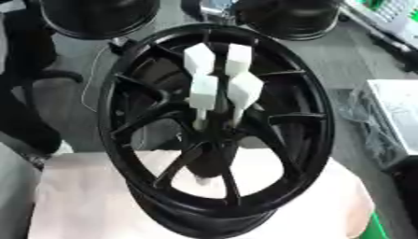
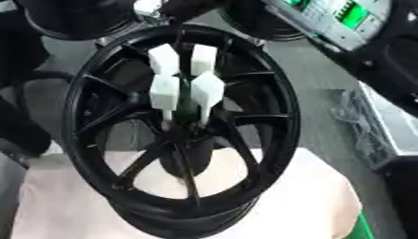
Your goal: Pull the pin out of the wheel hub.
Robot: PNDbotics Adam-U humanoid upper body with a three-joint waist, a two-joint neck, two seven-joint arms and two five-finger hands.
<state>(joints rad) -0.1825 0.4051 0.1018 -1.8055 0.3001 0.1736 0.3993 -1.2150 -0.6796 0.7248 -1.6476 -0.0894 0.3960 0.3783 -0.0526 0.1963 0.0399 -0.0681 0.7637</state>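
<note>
At the centre of the black wheel hub [image 1: 216,128] four white-headed pins [image 1: 214,74] stand untouched; a hand reaches in at the top edge, so a skewed pull might jam one

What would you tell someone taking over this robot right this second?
Hands: one shows at the top edge of both views. A dark shape, maybe an arm, runs down the right edge of the right eye view.
Wheel: flat, face up, on the pale table.
Pins: white blocks on thin stems, seated at the hub.
Done: nothing that shows.
Left: bring a hand in, grasp a pin, pull it out.
</note>
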